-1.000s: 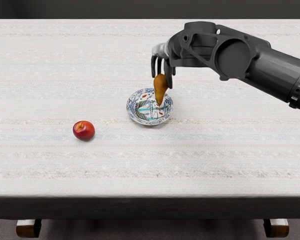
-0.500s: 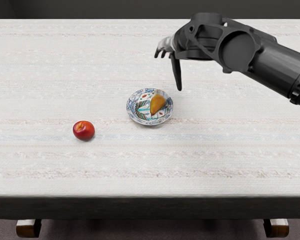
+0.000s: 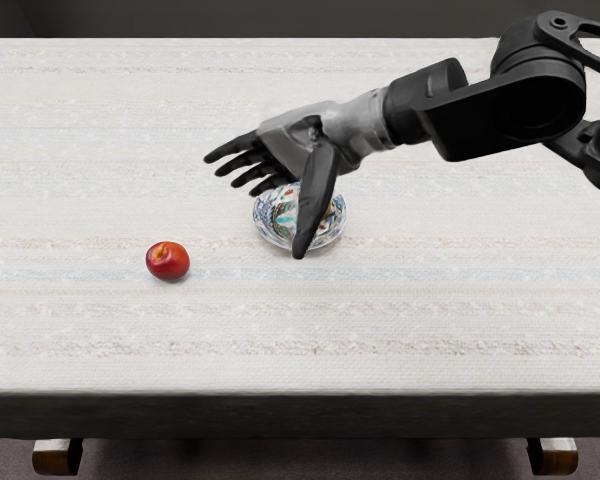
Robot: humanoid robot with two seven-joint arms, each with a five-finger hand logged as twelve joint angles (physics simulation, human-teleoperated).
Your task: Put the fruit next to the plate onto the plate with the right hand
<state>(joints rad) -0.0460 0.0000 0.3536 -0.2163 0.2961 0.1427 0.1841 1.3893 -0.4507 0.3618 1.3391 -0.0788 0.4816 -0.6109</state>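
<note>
Grey and black, the right hand (image 3: pixel 285 150) hovers with fingers spread wide, gripping nothing. Its thumb hangs toward six o'clock, across the patterned plate (image 3: pixel 267 215). It hides the plate's middle, so a finished placing cannot be confirmed. At eight o'clock from the plate, well apart, a red fruit (image 3: pixel 167 260) lies on the table (image 3: pixel 430 320), unplated. Count: one hand, one plate, one visible fruit.

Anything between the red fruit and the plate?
Nothing visible lies on the table between red fruit and plate. The open right hand hangs over the plate, one finger crossing its middle.
</note>
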